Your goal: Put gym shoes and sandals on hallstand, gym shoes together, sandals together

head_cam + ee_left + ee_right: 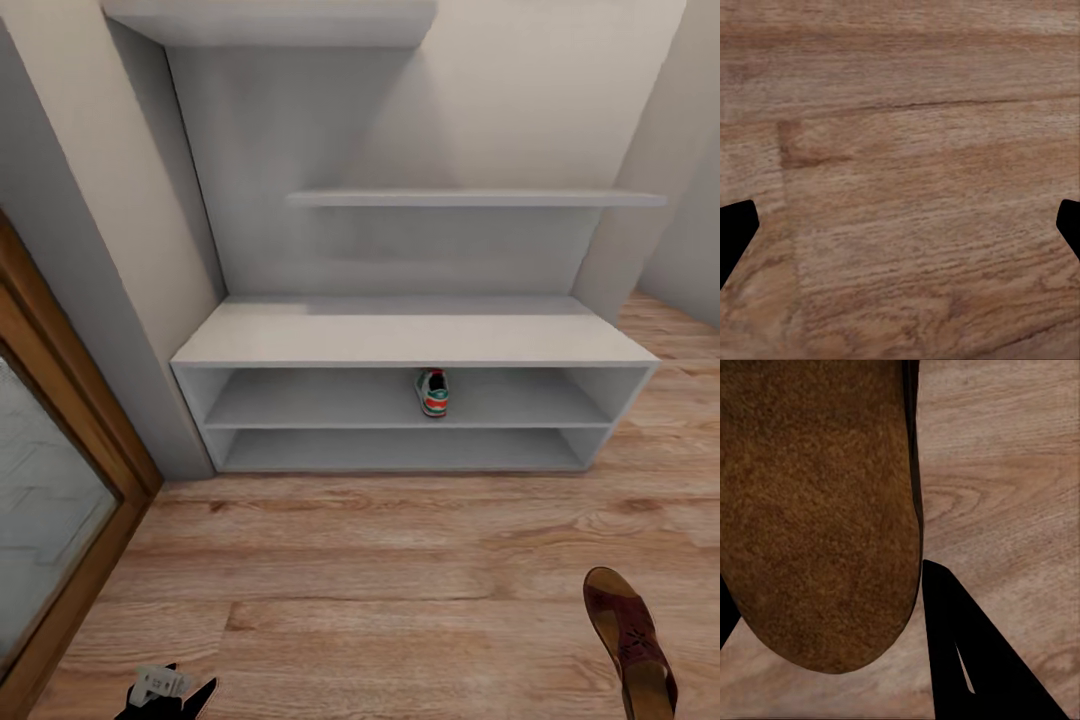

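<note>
Head view: hallstand (410, 340) centre frame, one gym shoe (432, 392) on upper open shelf, heel toward camera. Sandal (630, 640) lower right of frame, above corridor floor (400, 580). Right wrist view: right fingers (967, 660) clamped on sandal's brown sole (817, 510). Left wrist view: left fingers (735, 232) spread wide over bare planks.

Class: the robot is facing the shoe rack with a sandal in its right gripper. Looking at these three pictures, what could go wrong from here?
1. In the right wrist view the sandal sits between the right gripper's fingers by one end only; it may slip or swing in transit.
2. One gym shoe already stands on the hallstand's upper open shelf; a sandal set beside it would take its partner's place.
3. That shelf opening is low, so the sandal might catch the bench top.
</note>
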